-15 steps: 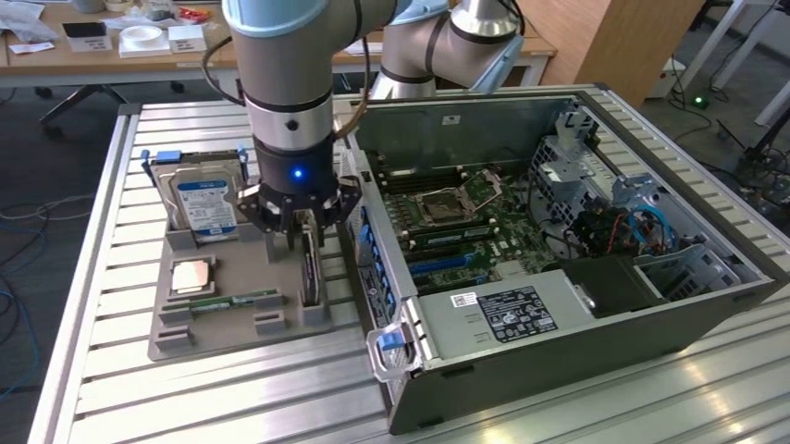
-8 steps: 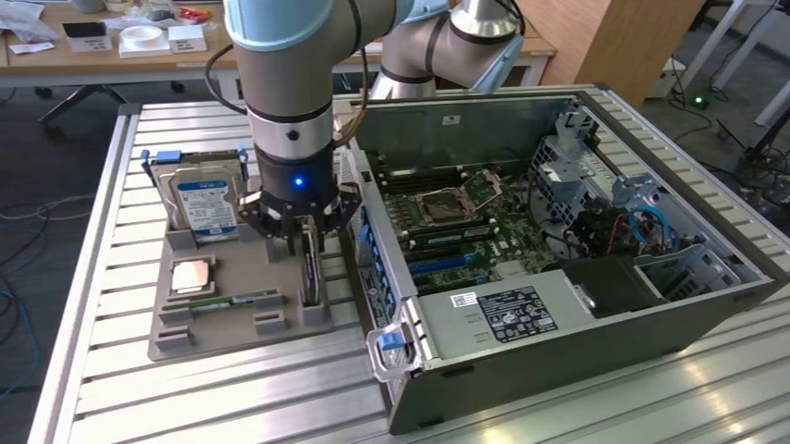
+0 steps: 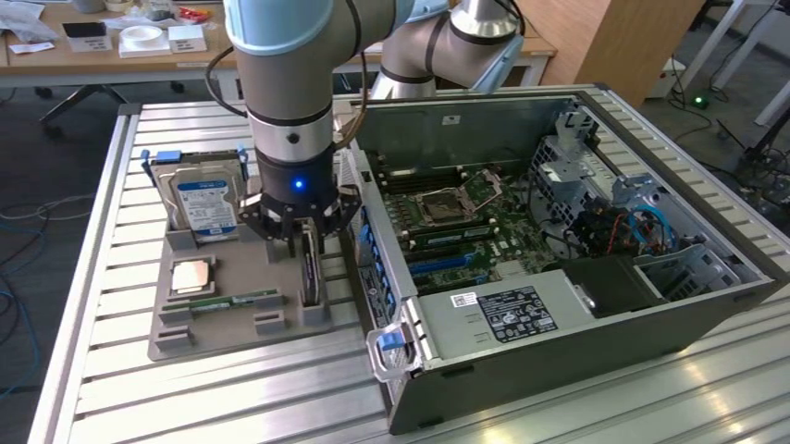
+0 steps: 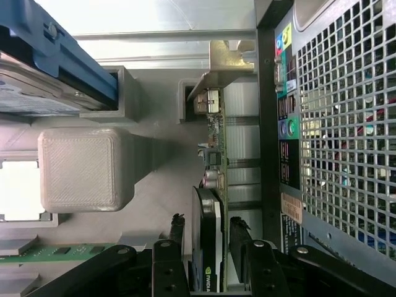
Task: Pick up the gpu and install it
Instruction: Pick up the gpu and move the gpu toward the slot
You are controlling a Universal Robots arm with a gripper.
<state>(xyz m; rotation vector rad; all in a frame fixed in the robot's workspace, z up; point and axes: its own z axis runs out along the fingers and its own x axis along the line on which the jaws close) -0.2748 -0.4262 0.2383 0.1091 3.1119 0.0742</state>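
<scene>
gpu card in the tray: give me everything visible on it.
The gpu, a thin green circuit-board card with a black cooler block and a silver metal bracket at one end, stands on edge in a slot of the grey plastic tray, beside the open computer case. The black gripper's open fingers straddle its cooler, one each side, not clamped.

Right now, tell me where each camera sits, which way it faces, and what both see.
Exterior view: high beside the table, looking down on the grey tray and open computer case; the arm and gripper show.
Wrist view: on the wrist, looking along the open fingers that straddle the gpu, standing on edge beside the case's rear grille.
Shared: gripper, gpu, tray, case, hard drive.
</scene>
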